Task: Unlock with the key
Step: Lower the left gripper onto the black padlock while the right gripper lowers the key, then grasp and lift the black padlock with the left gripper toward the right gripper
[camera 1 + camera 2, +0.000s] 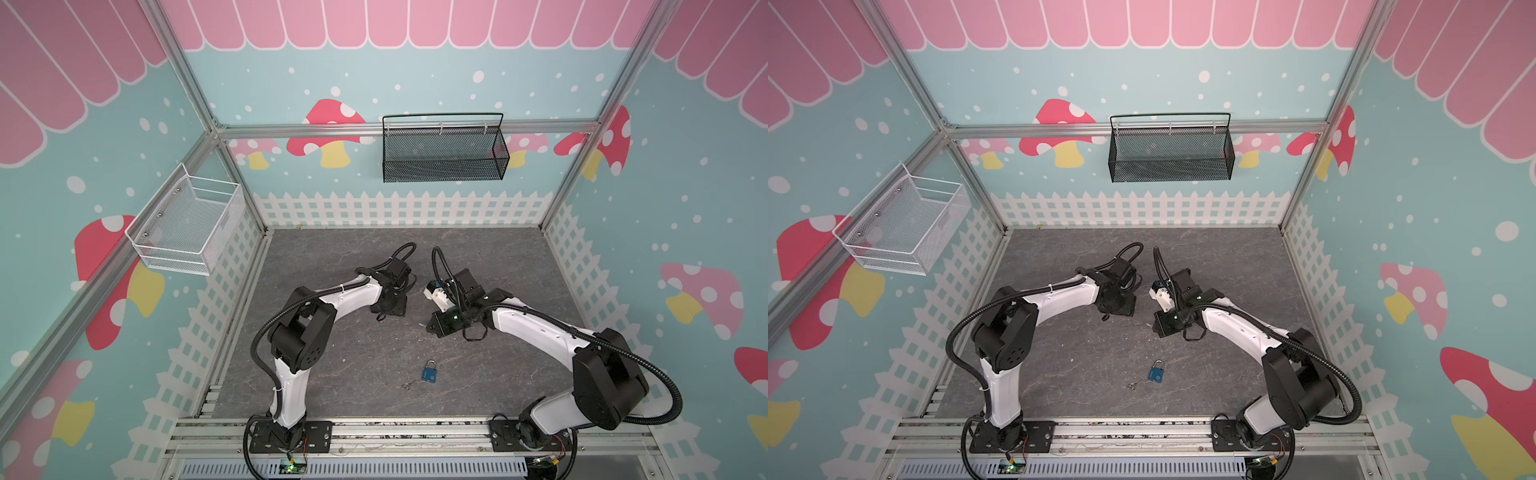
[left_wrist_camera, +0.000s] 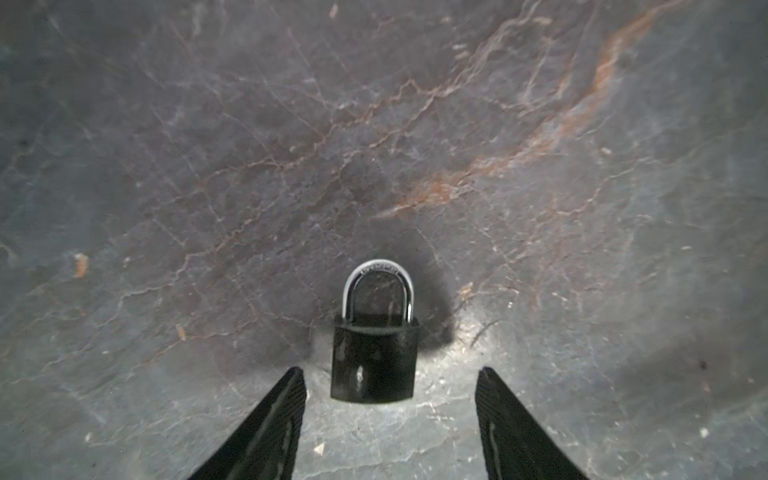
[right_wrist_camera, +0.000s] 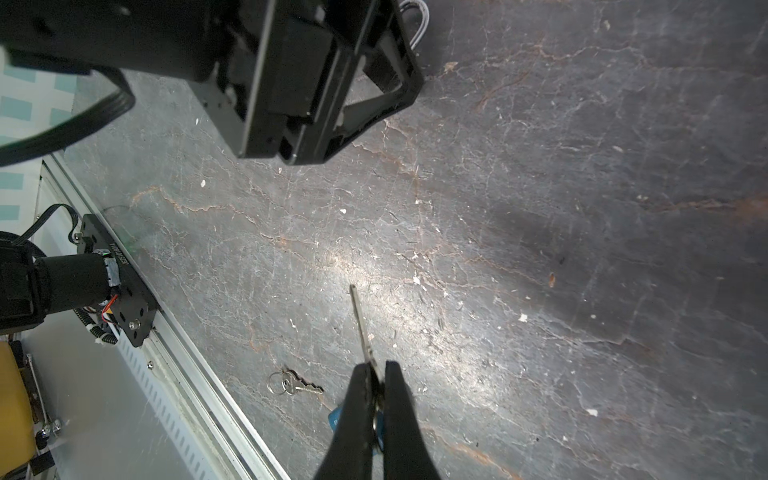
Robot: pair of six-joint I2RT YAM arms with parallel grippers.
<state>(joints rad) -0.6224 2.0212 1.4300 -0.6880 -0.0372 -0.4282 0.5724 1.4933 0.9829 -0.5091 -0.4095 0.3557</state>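
Presently, my left tool [image 2: 389, 370] stands apart, its fingers flanking a dark padlock [image 2: 372, 353] without touching it. That padlock lies on the grey tabletop [image 2: 208, 166], shackle pointing away from the fingers and seated in the body. My right tool [image 3: 376, 365] is clamped on a key [image 3: 360, 320], whose blade projects well beyond the fingertips. Both top views show a blue padlock [image 1: 431, 372] lying near the front edge, with a second key [image 1: 406, 386] on a ring just beside it, well apart from both tools.
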